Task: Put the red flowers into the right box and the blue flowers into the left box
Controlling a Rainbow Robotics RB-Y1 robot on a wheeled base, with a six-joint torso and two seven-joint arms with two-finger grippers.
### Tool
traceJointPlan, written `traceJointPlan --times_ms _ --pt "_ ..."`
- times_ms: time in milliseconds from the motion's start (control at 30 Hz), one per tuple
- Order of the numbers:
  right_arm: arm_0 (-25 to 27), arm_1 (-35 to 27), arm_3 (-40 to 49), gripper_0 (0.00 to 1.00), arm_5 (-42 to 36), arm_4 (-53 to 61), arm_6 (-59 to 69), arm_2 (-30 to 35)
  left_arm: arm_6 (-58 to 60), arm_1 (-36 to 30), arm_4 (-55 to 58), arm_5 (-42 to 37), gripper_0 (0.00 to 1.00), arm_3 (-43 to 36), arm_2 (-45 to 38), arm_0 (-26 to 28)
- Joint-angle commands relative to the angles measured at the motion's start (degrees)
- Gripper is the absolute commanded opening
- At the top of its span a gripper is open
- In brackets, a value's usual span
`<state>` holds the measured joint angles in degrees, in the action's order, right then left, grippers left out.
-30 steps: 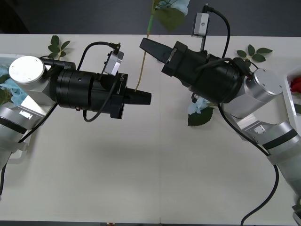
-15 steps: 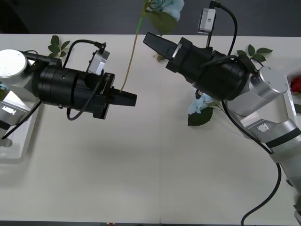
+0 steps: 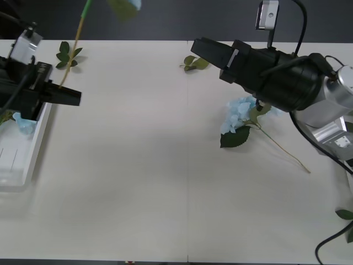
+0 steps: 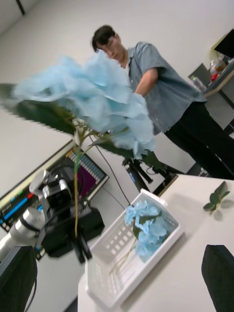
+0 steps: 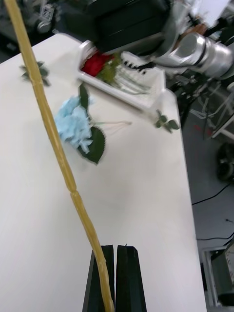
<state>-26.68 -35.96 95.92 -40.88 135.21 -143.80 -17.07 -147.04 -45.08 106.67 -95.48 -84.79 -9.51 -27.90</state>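
My left gripper (image 3: 76, 97) is at the table's left edge, by the left box (image 3: 19, 165), and is shut on the long stem of a blue flower (image 4: 97, 97) whose head is raised high. The closed fingers (image 5: 126, 273) pinch the stem (image 5: 58, 161) at its lower end. Another blue flower (image 3: 22, 122) lies in the left box. A third blue flower (image 3: 236, 116) lies on the table under my right arm. My right gripper (image 3: 196, 46) hovers over the table's far middle, its fingers (image 4: 219, 273) open and holding nothing. A red flower (image 5: 96, 63) lies in the right box (image 5: 141, 97).
Loose green leaf sprigs lie at the far left (image 3: 68, 55), the far middle (image 3: 195, 63) and the near right edge (image 3: 346, 215) of the white table (image 3: 138, 182).
My left arm has swung left to the left box, carrying the blue flower by its stem. My right arm has drawn back to the right, uncovering the blue flower on the table.
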Motion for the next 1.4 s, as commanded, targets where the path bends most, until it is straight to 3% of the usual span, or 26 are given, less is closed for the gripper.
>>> traceJointPlan --times_ms 33,233,500,700,933,1167,1400 --pt "-0.31 -7.89 6.56 0.98 -0.25 -5.22 14.77 0.64 5.36 -2.03 -5.86 -4.28 0.0 -3.1 -8.51 2.06" --pt "-0.31 -18.35 15.17 0.99 -1.48 -19.72 41.23 2.48 11.86 -4.22 -15.0 -6.21 0.0 -9.6 -18.0 7.16" --pt "-0.48 -24.86 19.3 0.98 -20.56 -36.68 57.93 8.02 20.21 -9.23 -24.75 -2.96 0.0 -18.04 -24.94 17.71" --pt "-0.48 -25.91 21.41 0.99 -34.35 -46.88 58.9 9.69 21.71 -12.57 -30.03 2.32 0.0 -19.01 -27.67 25.44" --pt "0.13 -27.85 23.43 0.99 -44.99 -57.77 57.49 9.43 25.66 -12.66 -39.34 3.37 0.0 -18.92 -31.27 29.13" --pt "2.86 -29.25 23.61 0.99 -45.25 -67.44 52.13 7.49 27.51 -12.66 -47.34 3.37 0.0 -18.48 -30.92 29.92" --pt "2.86 -29.25 20.45 0.98 -40.95 -74.12 49.67 1.52 28.56 -12.66 -52.53 3.81 0.0 -16.64 -27.05 29.75"
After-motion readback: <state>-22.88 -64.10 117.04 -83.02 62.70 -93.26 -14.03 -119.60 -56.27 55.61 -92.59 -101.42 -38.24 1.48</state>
